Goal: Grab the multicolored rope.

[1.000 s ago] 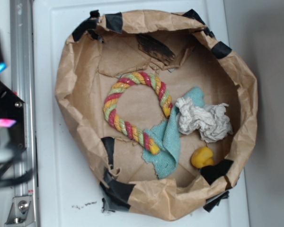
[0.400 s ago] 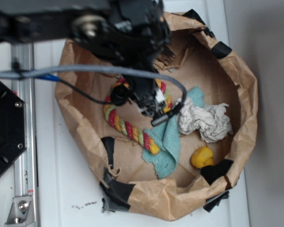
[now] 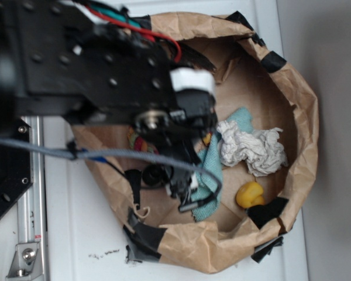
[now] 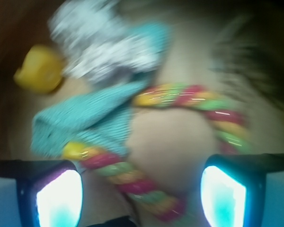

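Paper bag: open on the desk, holding all items.
Rope: on the bag floor, bent in a ring; in the exterior view mostly hidden under the arm.
Cloth: beside the rope, overlapping both rope ends in the wrist view.
Paper wad: right of the cloth, touching it.
Duck: below the wad in the exterior view, near the bag wall, apart from the cloth.
Gripper: above the rope, one finger either side of the ring's lower arc.
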